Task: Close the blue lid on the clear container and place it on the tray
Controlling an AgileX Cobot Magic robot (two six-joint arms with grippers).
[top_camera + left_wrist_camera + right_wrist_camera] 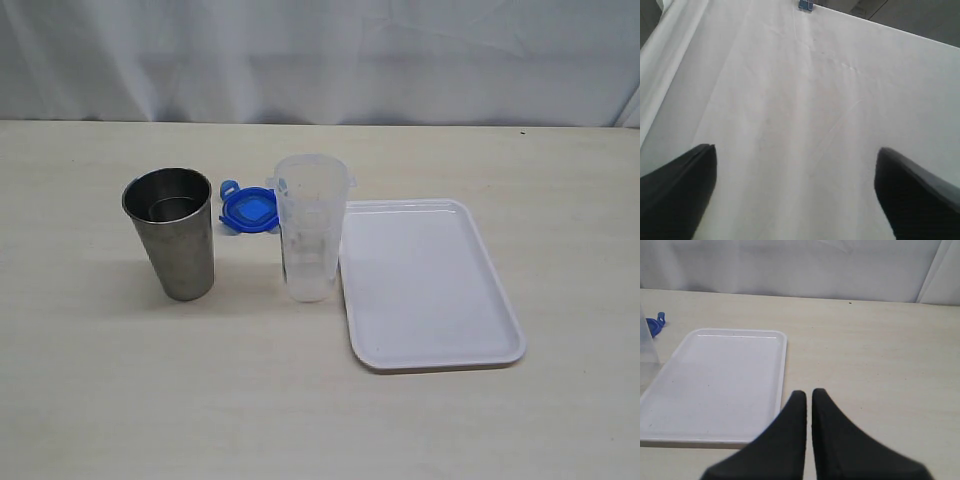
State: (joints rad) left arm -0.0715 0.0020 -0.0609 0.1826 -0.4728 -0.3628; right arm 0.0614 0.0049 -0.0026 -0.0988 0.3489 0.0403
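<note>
Exterior view: blue lid (248,211), likely light and stiff, flat beside slick-looking clear container (306,250), best pinched by its rim; left gripper (796,167) spread empty, right gripper (809,396) clenched empty.

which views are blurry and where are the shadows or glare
exterior view: soft even light, faint shadow around the steel cup, no harsh glare; left wrist view: open left gripper dark and blurred against white cloth; right wrist view: tray sharp, shut right gripper slightly soft
</note>
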